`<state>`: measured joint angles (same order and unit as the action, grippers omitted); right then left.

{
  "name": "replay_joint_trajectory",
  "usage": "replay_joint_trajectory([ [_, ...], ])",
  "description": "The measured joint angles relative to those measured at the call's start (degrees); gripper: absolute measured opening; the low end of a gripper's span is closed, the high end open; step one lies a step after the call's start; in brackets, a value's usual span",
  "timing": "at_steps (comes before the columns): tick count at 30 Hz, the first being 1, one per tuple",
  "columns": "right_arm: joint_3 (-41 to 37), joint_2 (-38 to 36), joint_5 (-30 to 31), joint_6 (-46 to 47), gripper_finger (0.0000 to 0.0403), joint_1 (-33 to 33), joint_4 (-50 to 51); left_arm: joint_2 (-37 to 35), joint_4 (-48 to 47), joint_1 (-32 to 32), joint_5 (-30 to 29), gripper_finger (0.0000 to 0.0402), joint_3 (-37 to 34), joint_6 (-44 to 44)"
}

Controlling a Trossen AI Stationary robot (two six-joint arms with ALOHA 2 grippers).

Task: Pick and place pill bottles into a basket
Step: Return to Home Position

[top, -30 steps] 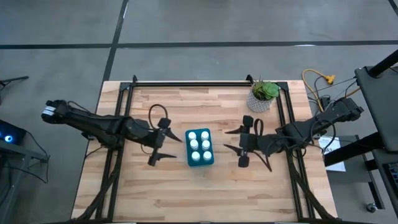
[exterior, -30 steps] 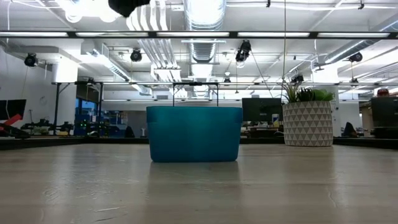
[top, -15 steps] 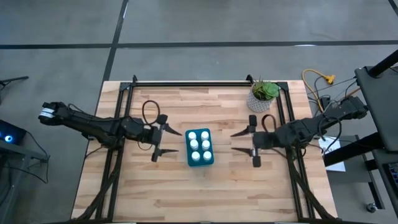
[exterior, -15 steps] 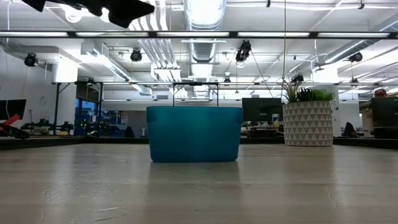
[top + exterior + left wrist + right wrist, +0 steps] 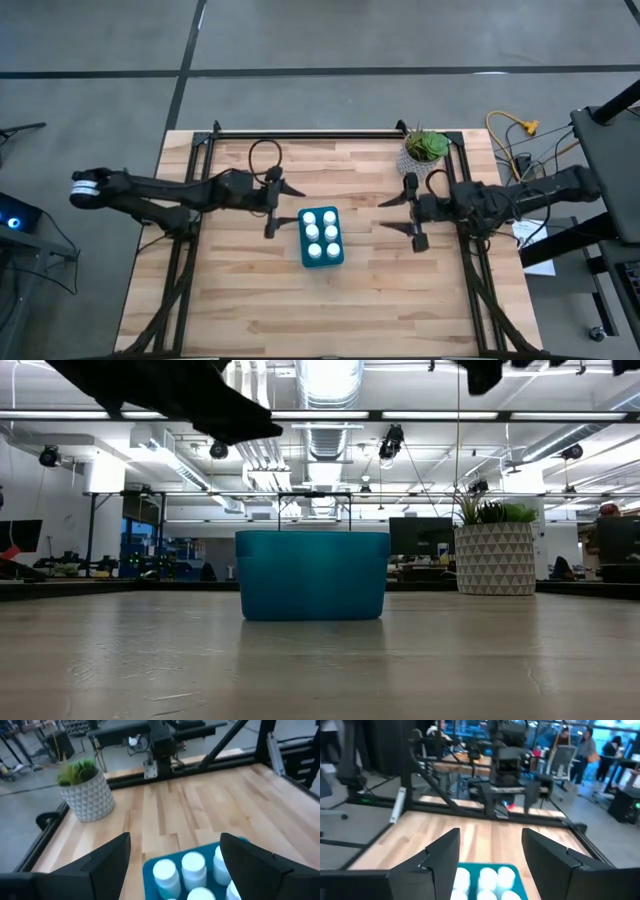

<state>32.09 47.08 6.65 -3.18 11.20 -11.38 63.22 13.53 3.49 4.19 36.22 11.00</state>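
Observation:
The teal basket [image 5: 321, 264] stands on the middle of the wooden table. It holds several white pill bottles [image 5: 314, 233], upright with their caps up. My left gripper [image 5: 283, 210] hovers open just left of the basket, its fingers pointing at it. My right gripper [image 5: 392, 213] hovers open farther off on the basket's right. The left wrist view shows the basket and bottle caps [image 5: 194, 865] below my left gripper [image 5: 175, 840]. In the right wrist view the caps [image 5: 487, 877] lie between and beyond my right gripper [image 5: 490, 835]. Neither gripper holds anything.
A white patterned pot with a green plant [image 5: 424, 152] stands at the table's far right, close behind the right gripper. Dark frame rails [image 5: 300, 133] run along the far, left and right sides of the table. Bare wood lies in front of the basket [image 5: 312, 575].
Both grippers have stayed open and moved toward the table's far edge, the left one sinking a little. The left one has swung toward the far edge and edged toward the basket. The right one has drawn back from the basket toward the right edge. The basket and bottles have kept still.

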Motion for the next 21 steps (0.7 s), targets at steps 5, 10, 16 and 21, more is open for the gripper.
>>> replay_joint_trajectory([
  [5,-2.3,-0.4,-4.1,0.2,0.0206,-3.8,-3.2,0.0,1.5,0.8,0.3,0.0288,-0.1,-0.1],
  [10,-3.8,-1.3,-5.0,0.4,0.0206,-7.0,-2.9,-1.9,0.5,1.5,0.2,0.0288,-0.7,-1.0],
  [16,-5.0,-5.4,-8.6,0.1,0.0206,-8.9,-3.0,-7.9,1.0,2.9,0.0,0.0288,-5.4,-2.1],
  [21,-7.9,-10.8,-8.8,-0.1,0.0206,-8.9,-4.7,-15.2,6.3,2.9,0.1,0.0288,-10.8,-3.6],
])
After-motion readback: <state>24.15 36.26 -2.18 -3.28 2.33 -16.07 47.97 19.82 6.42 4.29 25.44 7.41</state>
